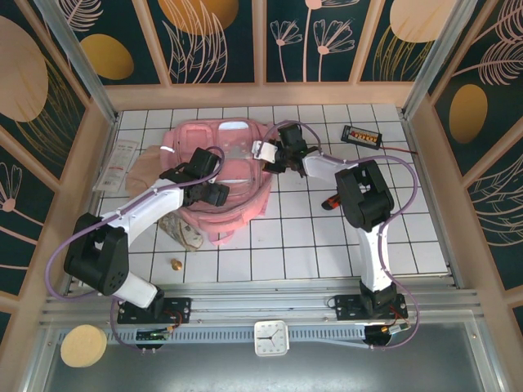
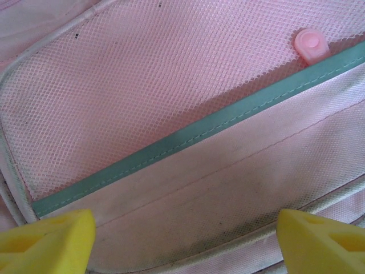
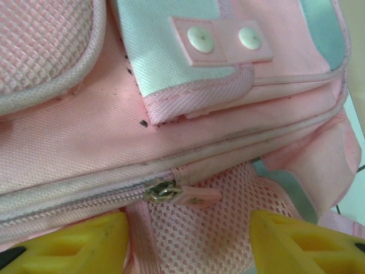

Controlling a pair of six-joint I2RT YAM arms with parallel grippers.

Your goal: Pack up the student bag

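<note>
student bag (image 1: 237, 135): partly hidden under left arm (image 1: 151, 206) | small tan object (image 1: 176, 263): too small to identify

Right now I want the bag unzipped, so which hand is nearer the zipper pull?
Right. The right hand is right at the zipper pull on the student bag's side; the left hand is farther off, over its mesh pocket.

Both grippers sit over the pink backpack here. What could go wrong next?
1. The open right gripper is lined up on the small, flat zipper pull. Closing could pinch the side mesh instead.
2. The left gripper is open over the mesh pocket, gripping nothing, so the student bag may slide or bunch if the zipper is tugged.
</note>
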